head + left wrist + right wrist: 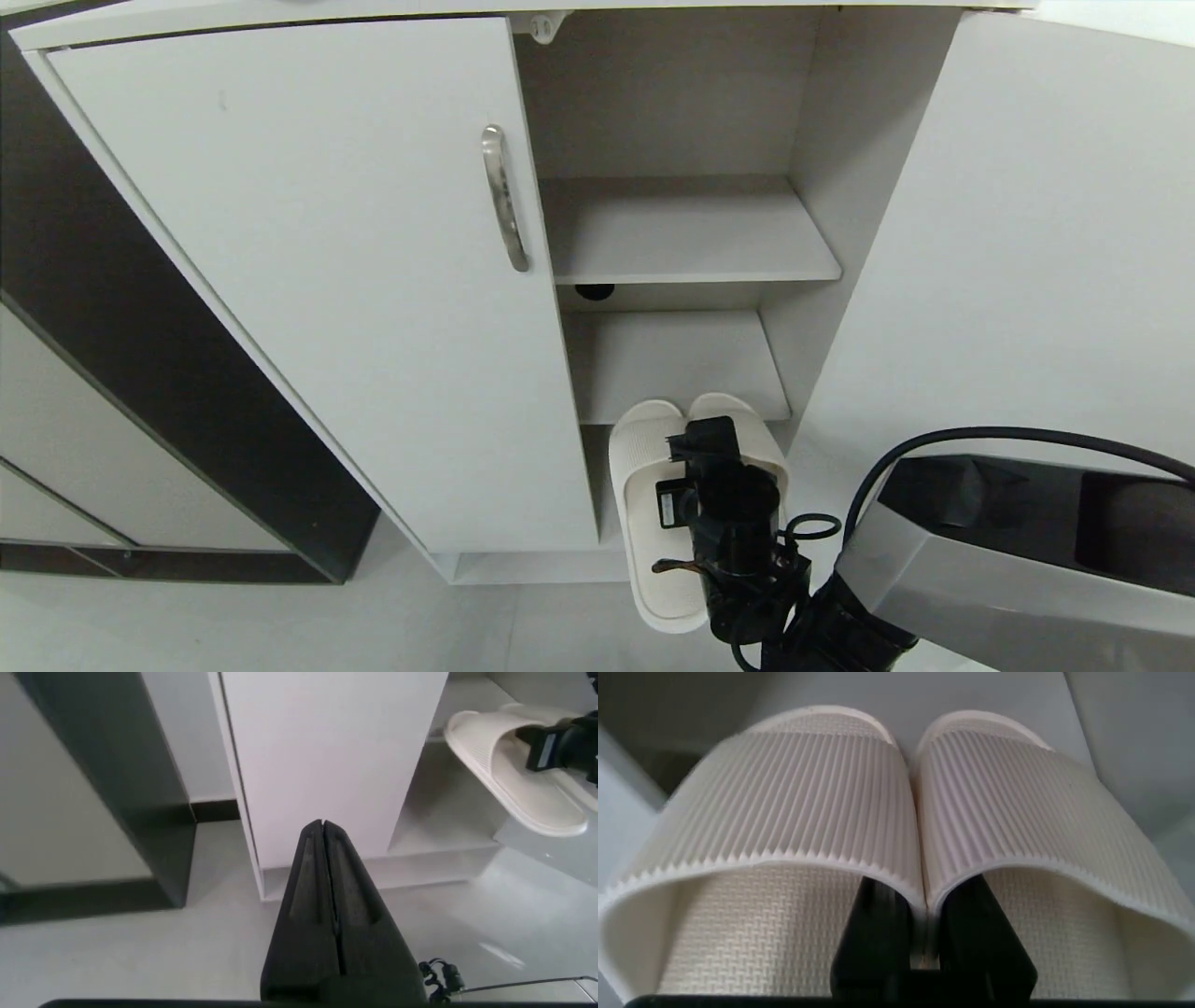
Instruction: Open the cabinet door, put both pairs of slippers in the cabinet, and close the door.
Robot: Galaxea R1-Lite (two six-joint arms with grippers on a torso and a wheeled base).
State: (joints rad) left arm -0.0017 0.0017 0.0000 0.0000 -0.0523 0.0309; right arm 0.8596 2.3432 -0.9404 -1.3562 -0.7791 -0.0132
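While the right gripper (pixel 702 439) pinches a pair of white slippers (pixel 639 448) by their two inner strap edges, its fingers (pixel 878 952) sit one inside each slipper, with the straps squeezed together between them. Ahead of the fingertips the ribbed straps arch up, and the toes point into the cabinet (pixel 691 233). The slippers lie side by side, touching along their inner edges, at the mouth of the cabinet's open right half. Their toes are just at the front edge of the lower shelf (pixel 672 364), and their heels hang out over the floor (pixel 280 625) behind the fingers. Whether the soles rest on anything cannot be told. To the right of the fingers the open door (pixel 1008 261) stands swung out. To their left is the shut door (pixel 308 261) with its metal handle (pixel 504 196).

The left gripper (pixel 322 835) has its fingers pressed together with nothing between them. Beyond its tips stands the lower end of the shut door, and below them lies the grey floor. Off to the right of them are the slippers, held in the right gripper.
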